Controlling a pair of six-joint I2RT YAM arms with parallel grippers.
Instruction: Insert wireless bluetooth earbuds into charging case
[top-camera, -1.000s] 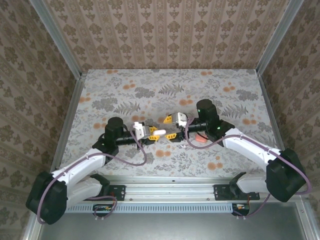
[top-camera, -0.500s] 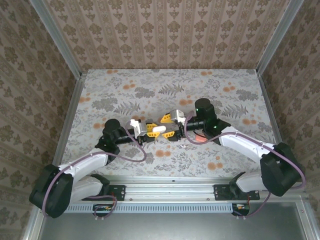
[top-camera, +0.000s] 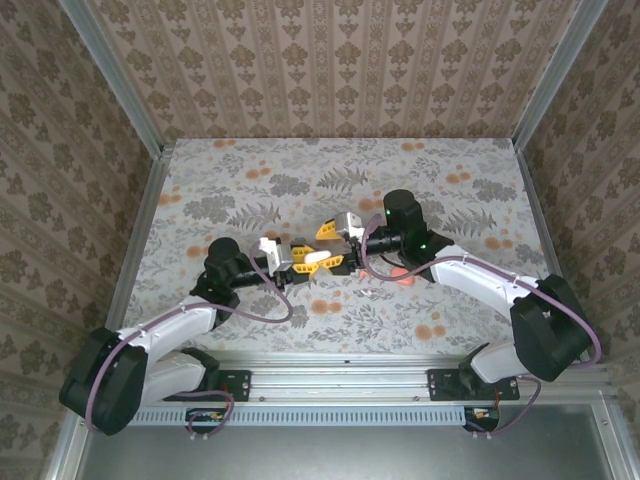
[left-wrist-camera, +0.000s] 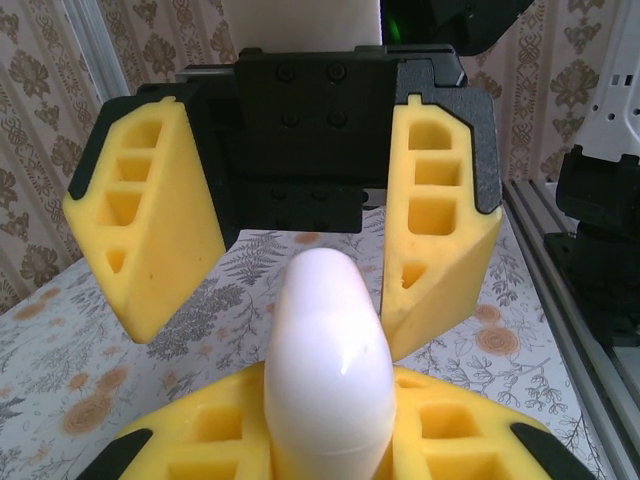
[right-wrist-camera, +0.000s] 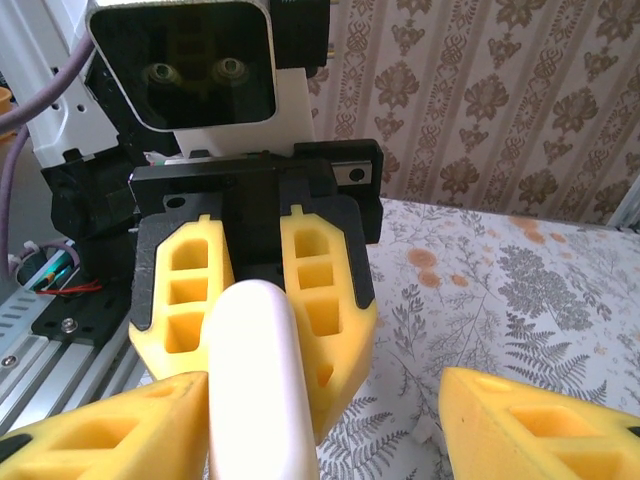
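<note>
Two arms are brought together over the table (top-camera: 250, 170). The white case is clamped by the left gripper (top-camera: 300, 263). Its free end is flanked by the open jaws of the right gripper (top-camera: 333, 250), close beside one finger. A coral-pink piece (top-camera: 401, 278) is seen right of the case.

The left arm (top-camera: 170, 325) and right arm (top-camera: 480, 280) bend inward, meeting mid-table. The left gripper (top-camera: 304, 259) is clamped on a white case (top-camera: 320, 257). Facing it, the right gripper (top-camera: 330, 249) stands with jaws apart, straddling the case's free end.
</note>
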